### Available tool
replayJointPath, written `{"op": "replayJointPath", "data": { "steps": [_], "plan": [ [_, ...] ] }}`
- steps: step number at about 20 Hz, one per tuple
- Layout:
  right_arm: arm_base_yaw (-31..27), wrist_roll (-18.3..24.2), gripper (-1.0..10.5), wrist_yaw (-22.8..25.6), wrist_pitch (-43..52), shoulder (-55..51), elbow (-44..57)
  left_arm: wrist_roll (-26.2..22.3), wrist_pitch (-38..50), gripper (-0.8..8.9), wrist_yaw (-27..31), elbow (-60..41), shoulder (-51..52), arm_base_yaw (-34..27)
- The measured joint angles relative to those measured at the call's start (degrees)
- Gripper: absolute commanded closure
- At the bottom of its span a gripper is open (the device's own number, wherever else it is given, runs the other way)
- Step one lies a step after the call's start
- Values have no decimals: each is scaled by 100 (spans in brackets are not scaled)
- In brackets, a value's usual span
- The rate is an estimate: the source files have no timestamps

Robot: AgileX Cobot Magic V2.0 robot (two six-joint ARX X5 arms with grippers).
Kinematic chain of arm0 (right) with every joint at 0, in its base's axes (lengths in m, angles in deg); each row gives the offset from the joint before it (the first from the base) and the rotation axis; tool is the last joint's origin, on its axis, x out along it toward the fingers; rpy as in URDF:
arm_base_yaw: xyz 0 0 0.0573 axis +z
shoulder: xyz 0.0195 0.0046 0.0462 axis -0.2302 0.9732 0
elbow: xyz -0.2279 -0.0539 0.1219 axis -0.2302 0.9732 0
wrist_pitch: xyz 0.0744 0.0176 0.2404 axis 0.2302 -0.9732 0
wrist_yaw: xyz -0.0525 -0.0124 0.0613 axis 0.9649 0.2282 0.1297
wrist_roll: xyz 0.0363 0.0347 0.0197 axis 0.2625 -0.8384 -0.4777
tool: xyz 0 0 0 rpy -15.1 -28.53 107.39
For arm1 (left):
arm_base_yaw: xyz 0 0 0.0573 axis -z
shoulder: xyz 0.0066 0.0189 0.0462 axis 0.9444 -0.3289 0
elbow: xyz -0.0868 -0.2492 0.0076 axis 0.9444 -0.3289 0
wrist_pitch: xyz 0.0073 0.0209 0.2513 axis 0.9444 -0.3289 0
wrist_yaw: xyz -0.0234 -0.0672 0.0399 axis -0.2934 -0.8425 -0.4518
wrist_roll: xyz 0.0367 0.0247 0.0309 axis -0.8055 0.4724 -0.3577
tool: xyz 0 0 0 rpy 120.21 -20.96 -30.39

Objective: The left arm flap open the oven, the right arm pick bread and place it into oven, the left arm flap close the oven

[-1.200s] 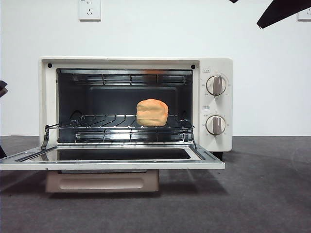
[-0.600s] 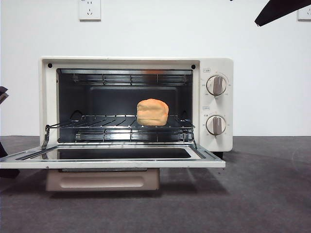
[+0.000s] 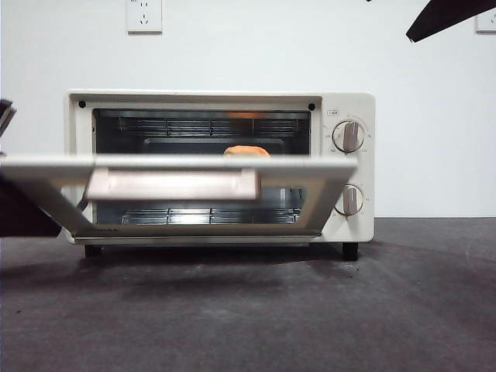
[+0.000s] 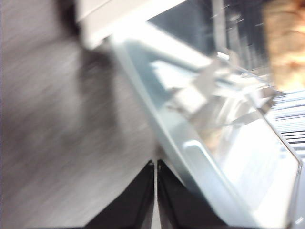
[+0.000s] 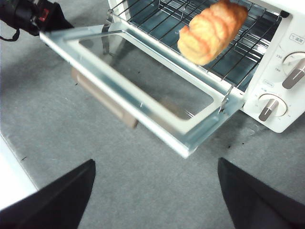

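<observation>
The oven (image 3: 221, 167) stands on a dark grey, felt-like bench (image 3: 310, 310) before a plain white wall (image 3: 256, 46) that carries a socket (image 3: 143, 14) above the oven and a second at the top right corner. Its door (image 3: 178, 182) hangs partly raised, about level with the middle of the opening, the beige handle (image 3: 172, 184) facing the camera. The bread (image 5: 212, 31) lies on the wire rack (image 5: 157, 19) inside, toward the knob side; from the front only its top shows over the door's edge. The left end effector (image 4: 155, 191), jaws pressed together, sits at the door's outer edge on the side away from the knobs. The right end effector (image 5: 157, 191) hangs high above the bench in front of the oven, jaws wide apart and holding nothing.
</observation>
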Motion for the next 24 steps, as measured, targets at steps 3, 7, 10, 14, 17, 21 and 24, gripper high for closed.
{"op": "replayJointPath", "data": {
  "steps": [3,7,10,14,17,21,24],
  "plan": [
    [0,0,537,0,-2,0,0,310,575,799,-79,0,0,31],
    [0,-2,537,0,0,0,0,752,1403,799,-107,0,0,-35],
    [0,-2,537,2,0,0,0,984,1797,799,11,0,0,-197],
    [0,-2,537,0,0,0,0,1095,2138,799,249,4,0,-260],
    [0,-2,537,2,35,0,0,1104,2208,798,251,4,0,-260],
    [0,-2,537,22,83,0,0,1104,2166,797,199,4,9,-258],
    [0,-2,537,125,85,2,0,1099,1932,797,221,4,149,-188]
  ]
}}
